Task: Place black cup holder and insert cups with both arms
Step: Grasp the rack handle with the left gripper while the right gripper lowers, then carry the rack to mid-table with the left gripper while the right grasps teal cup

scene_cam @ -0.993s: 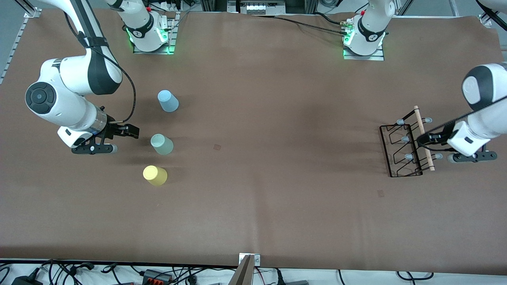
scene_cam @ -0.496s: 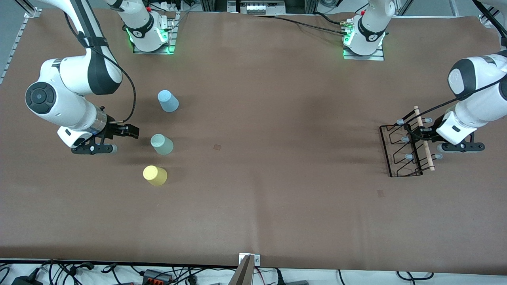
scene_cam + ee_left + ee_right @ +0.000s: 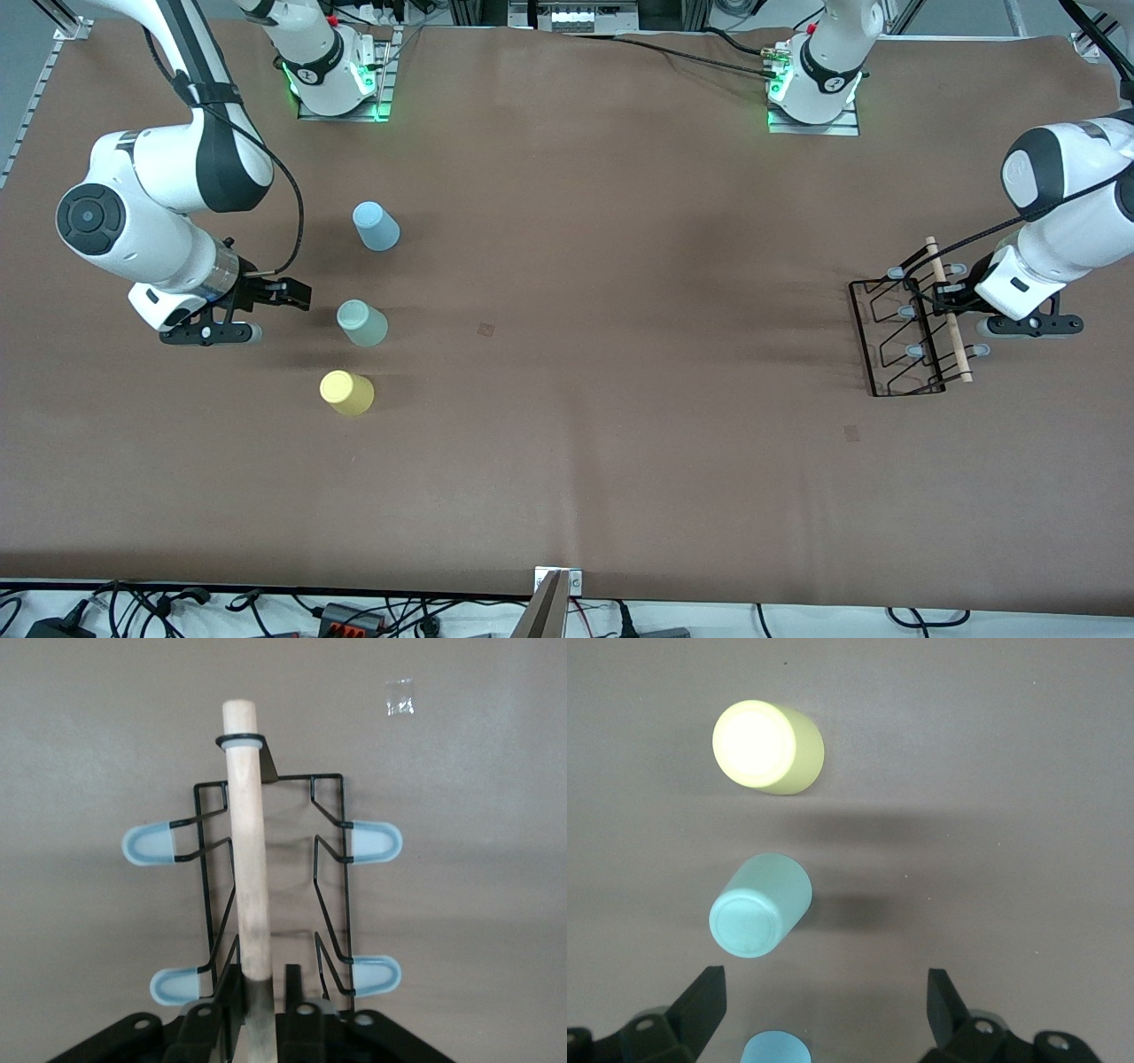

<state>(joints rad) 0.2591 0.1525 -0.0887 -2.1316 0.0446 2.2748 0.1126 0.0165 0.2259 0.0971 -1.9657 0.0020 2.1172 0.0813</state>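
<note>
The black cup holder (image 3: 904, 337) stands upright at the left arm's end of the table, with its wooden rod handle (image 3: 950, 312) and pale blue capped pegs (image 3: 372, 840). My left gripper (image 3: 950, 303) is low over the rack. In the left wrist view its fingers straddle the rod (image 3: 248, 859); the left gripper (image 3: 263, 979) is closing, with one finger against the wood and a gap at the other. The light blue cup (image 3: 376, 226), pale green cup (image 3: 361, 322) and yellow cup (image 3: 346, 392) stand in a row at the right arm's end. My right gripper (image 3: 282, 294) is wide open and empty beside the green cup (image 3: 757, 917).
The brown table mat (image 3: 576, 425) spreads between the cups and the rack, with a small tape mark (image 3: 485, 329) near its middle. The arm bases (image 3: 337, 80) stand along the edge farthest from the front camera. Cables and plugs (image 3: 354, 616) lie off the nearest edge.
My left gripper has come down a little over the wooden handle, and is closing there. The right arm and the cups have not moved.
</note>
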